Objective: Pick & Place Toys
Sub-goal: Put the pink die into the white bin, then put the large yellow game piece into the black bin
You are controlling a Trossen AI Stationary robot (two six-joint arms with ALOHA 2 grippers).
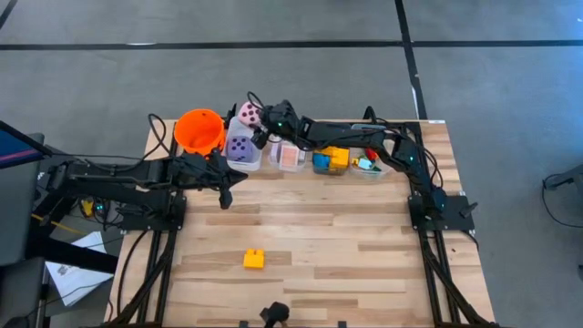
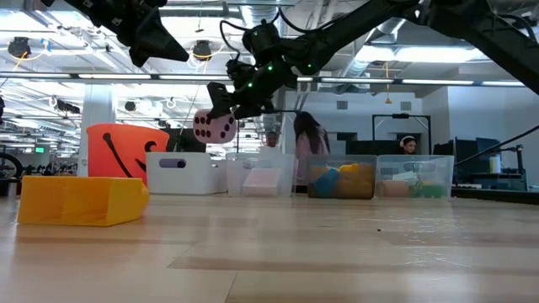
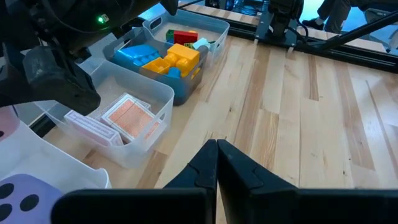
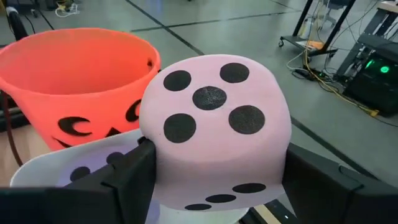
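The right claw point(image 4: 217, 180) is letting go of the pink die point(image 4: 214, 127) over the white bin point(image 1: 244, 157), probably to drop it beside the purple die point(image 1: 240, 145), while the left claw point(image 1: 225, 198) is waiting clenched shut above the counter point(image 1: 328, 246).

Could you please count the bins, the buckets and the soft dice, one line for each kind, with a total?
Rectangular bins: 4, one white bin and three clear bins
Orange bucket: 1
Soft dice: 2, the pink die and the purple die
Total: 7
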